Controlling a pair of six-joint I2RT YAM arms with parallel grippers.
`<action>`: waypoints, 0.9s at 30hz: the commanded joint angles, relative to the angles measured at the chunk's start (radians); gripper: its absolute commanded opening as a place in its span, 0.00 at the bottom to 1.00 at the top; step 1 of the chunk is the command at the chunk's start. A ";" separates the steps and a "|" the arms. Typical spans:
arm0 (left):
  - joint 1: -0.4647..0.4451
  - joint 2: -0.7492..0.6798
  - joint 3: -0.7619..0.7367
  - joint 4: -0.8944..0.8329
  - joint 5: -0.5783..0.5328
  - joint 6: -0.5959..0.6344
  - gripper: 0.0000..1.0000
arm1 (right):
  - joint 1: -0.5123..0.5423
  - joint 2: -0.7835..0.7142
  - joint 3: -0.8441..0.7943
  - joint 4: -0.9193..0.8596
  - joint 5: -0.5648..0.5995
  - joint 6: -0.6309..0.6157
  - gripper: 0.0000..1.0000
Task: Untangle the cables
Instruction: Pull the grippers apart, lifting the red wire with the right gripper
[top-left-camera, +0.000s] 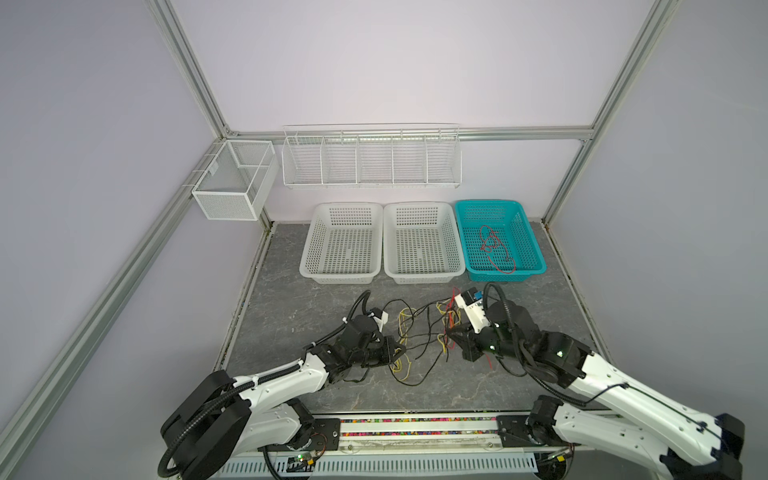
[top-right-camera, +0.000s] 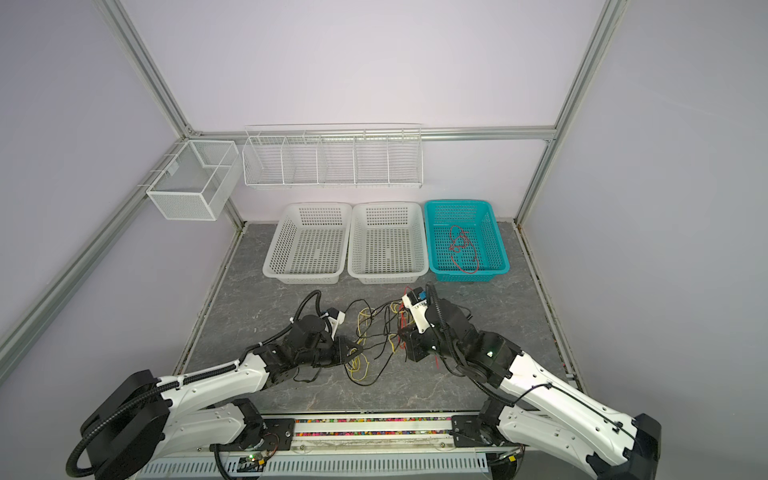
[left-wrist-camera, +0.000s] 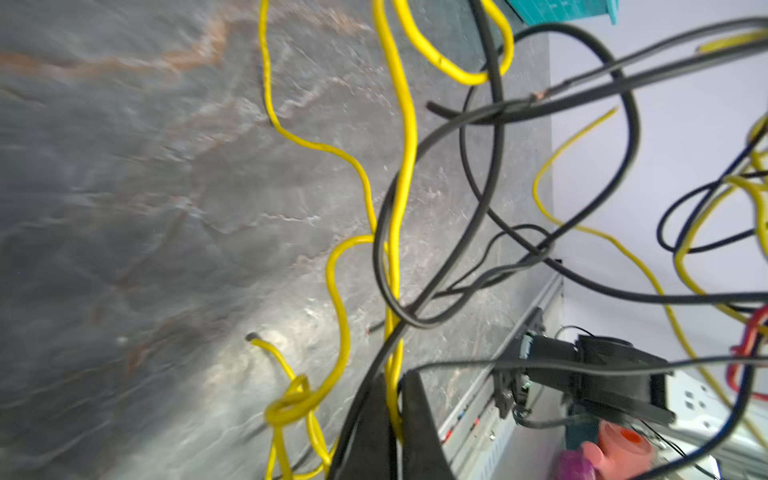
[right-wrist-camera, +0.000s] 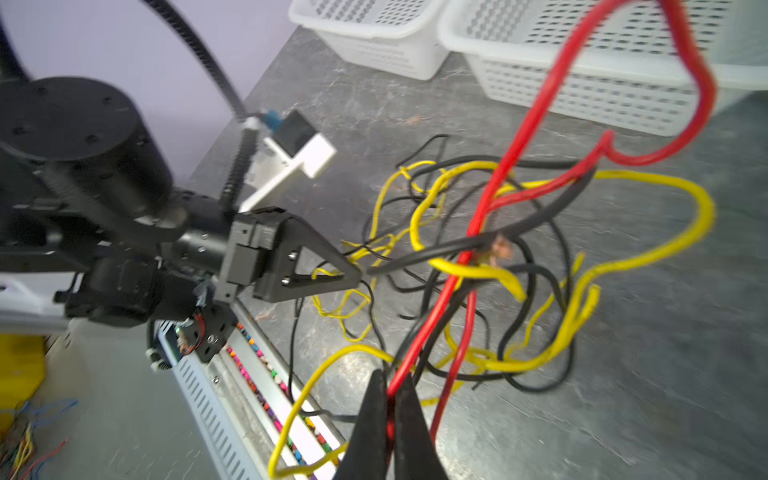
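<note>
With left fingers (left-wrist-camera: 370, 424) clamped on the yellow cable (left-wrist-camera: 410, 137) and right fingers (right-wrist-camera: 370, 424) on the red cable (right-wrist-camera: 536, 112), draw apart slowly, easing black loops (left-wrist-camera: 633, 124) free.

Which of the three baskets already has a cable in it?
The teal basket, rightmost: a red cable lies in it. The middle basket and left basket, both white, are empty.

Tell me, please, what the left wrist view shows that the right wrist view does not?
Left wrist only: the grip of the left claw, shut on a yellow cable, and a corner of the teal basket. Right wrist only: the grip of the right claw, shut on a red cable, and two white baskets. Both: the tangle of yellow and black cables on the grey tabletop.
</note>
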 joint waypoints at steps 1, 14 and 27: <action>0.020 -0.056 0.022 -0.254 -0.172 0.047 0.00 | -0.086 -0.071 -0.030 -0.072 0.043 0.033 0.06; 0.125 -0.278 0.039 -0.434 -0.254 0.100 0.00 | -0.171 0.091 -0.115 -0.081 -0.120 0.032 0.19; 0.125 -0.341 0.041 -0.370 -0.180 0.132 0.00 | -0.133 0.206 -0.117 0.131 -0.197 0.069 0.47</action>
